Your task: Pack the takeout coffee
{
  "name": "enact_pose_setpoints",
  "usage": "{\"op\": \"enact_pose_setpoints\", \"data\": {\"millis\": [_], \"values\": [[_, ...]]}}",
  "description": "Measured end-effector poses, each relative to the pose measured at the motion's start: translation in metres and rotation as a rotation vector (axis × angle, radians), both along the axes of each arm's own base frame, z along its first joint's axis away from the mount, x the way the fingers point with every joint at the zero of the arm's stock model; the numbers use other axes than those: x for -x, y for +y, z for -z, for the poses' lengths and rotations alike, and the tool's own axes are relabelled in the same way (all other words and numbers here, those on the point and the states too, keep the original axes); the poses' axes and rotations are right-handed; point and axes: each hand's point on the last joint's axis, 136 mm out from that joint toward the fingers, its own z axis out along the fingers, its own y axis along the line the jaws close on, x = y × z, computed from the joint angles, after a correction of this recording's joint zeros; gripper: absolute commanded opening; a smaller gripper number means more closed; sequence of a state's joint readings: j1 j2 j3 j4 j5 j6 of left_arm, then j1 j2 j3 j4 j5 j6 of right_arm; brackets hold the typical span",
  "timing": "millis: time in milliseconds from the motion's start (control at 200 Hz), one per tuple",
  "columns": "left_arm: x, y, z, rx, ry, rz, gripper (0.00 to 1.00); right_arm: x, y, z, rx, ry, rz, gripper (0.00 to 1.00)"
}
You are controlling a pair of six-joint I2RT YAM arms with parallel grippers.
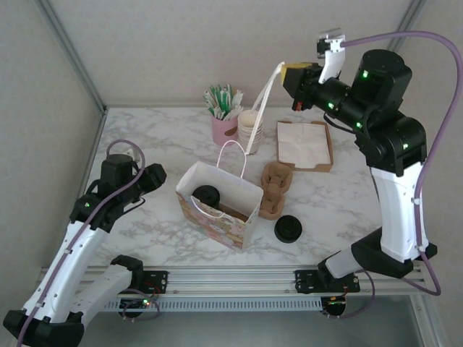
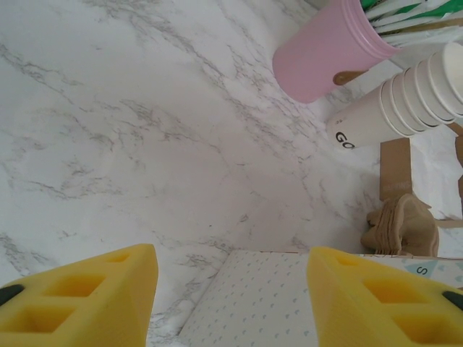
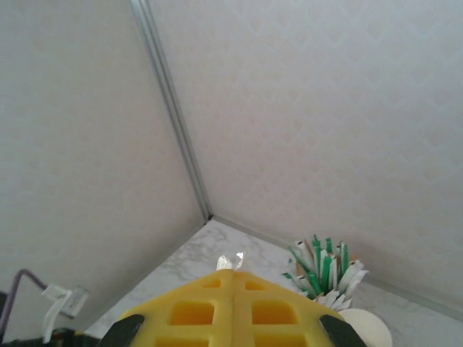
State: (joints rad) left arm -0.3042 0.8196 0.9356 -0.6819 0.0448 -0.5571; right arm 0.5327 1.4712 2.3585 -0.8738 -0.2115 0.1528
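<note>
The takeout coffee [image 1: 207,195] stands inside the patterned paper bag [image 1: 224,224], its black lid showing as a disc from above. My right gripper [image 1: 283,70] is raised high at the back, shut on long white wrapped straws, which hang down from it. In the right wrist view the gripper [image 3: 233,271] has its yellow fingers pressed together with a white end of the straws poking out. My left gripper [image 1: 160,177] hovers left of the bag, open. The left wrist view shows it [image 2: 231,253] with the bag's dotted side [image 2: 289,303] below the gap.
A loose black lid [image 1: 287,229] lies right of the bag, beside a brown cardboard cup carrier [image 1: 275,189]. Behind stand a pink cup of sachets [image 1: 225,126], a stack of lidless cups [image 1: 249,130] and a napkin tray [image 1: 304,144]. Walls close the left and back.
</note>
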Motion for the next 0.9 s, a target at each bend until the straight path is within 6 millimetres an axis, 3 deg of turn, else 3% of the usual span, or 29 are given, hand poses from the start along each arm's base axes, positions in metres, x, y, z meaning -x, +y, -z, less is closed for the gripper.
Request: {"op": "enact_pose_setpoints", "data": {"millis": [496, 901], "values": [[0.005, 0.0, -0.008, 0.025, -0.027, -0.003, 0.56, 0.102, 0.003, 0.005, -0.082, 0.048, -0.268, 0.0], [0.009, 0.002, 0.0, 0.026, -0.007, -0.009, 0.56, 0.12, 0.049, 0.036, -0.032, 0.135, -0.448, 0.0]]}}
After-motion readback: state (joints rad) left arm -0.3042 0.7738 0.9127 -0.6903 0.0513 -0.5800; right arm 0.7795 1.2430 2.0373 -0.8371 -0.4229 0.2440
